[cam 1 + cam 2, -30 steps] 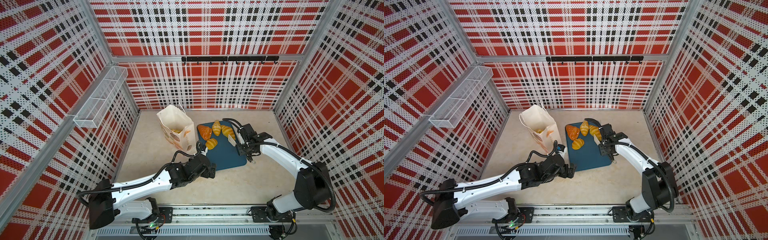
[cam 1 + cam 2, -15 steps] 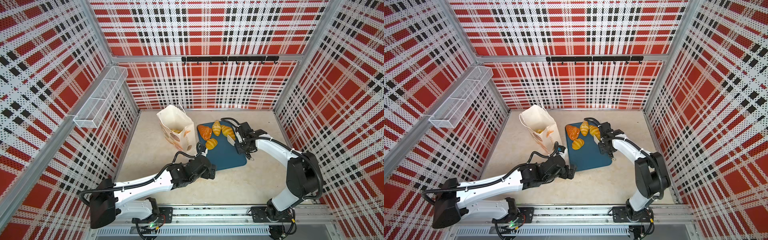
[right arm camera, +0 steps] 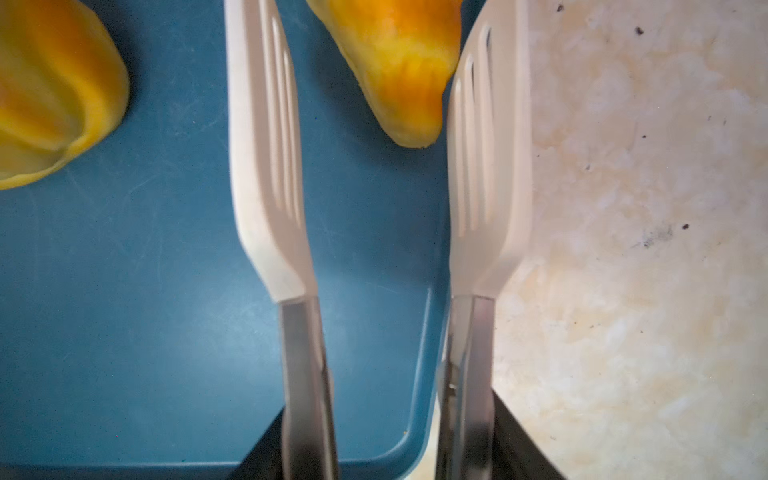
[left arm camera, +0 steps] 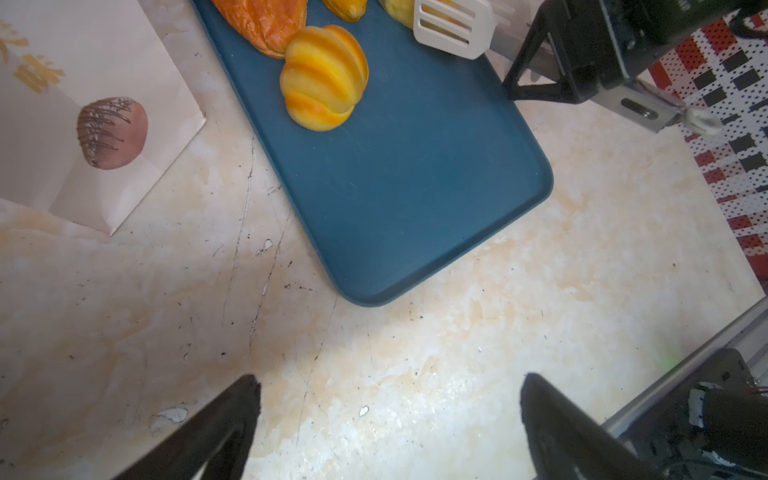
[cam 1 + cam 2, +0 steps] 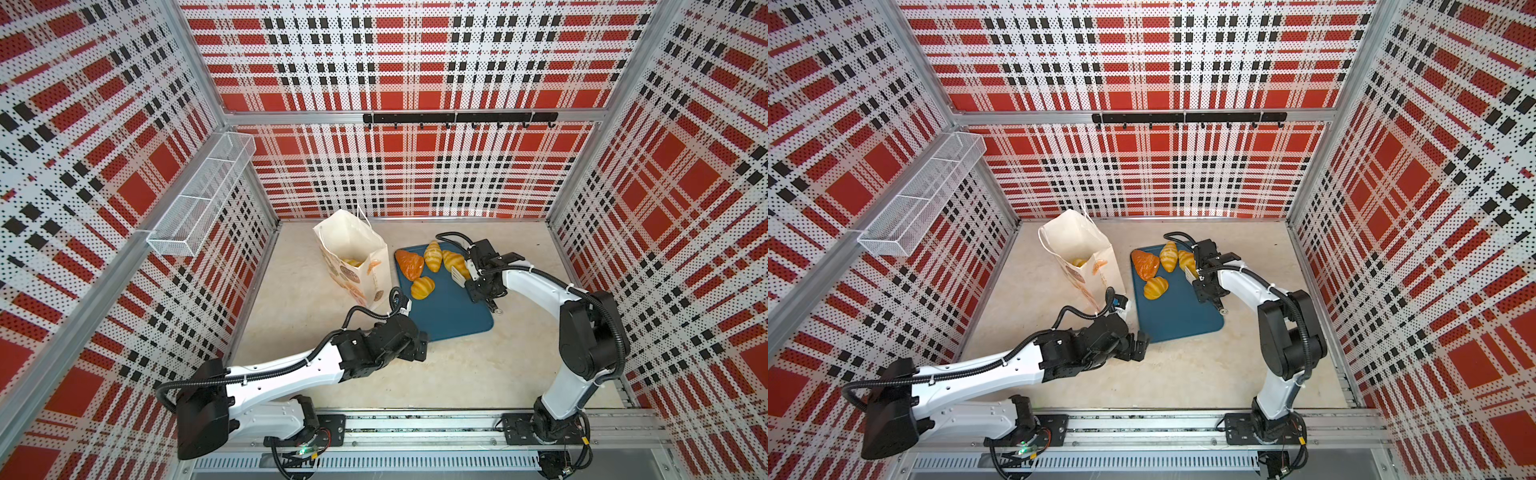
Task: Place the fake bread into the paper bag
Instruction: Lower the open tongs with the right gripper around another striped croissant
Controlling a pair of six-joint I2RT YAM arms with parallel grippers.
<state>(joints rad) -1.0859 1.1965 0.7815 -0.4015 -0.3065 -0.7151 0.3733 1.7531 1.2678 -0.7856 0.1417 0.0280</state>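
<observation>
Right end effector (image 5: 473, 272) clamps tongs (image 3: 270, 166), their blades apart around just the tip of a croissant (image 3: 399, 70) on the tray (image 3: 124, 311) beside the paper bag (image 5: 353, 245); squeezing so shallow may squirt it out. Left end effector (image 4: 388, 380) gapes wide, empty

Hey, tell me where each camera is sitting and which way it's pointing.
Both top views: high over the arms' bases, facing down on the whole workspace; left arm, right arm, cream paper bag and flat dark-blue tray show.
Left wrist: low over the beige table, facing the tray's corner past the open left tool.
Right wrist: faces along white slotted tongs gripped in the right tool toward a golden toy croissant.
Shared: all four show the tray.
</observation>
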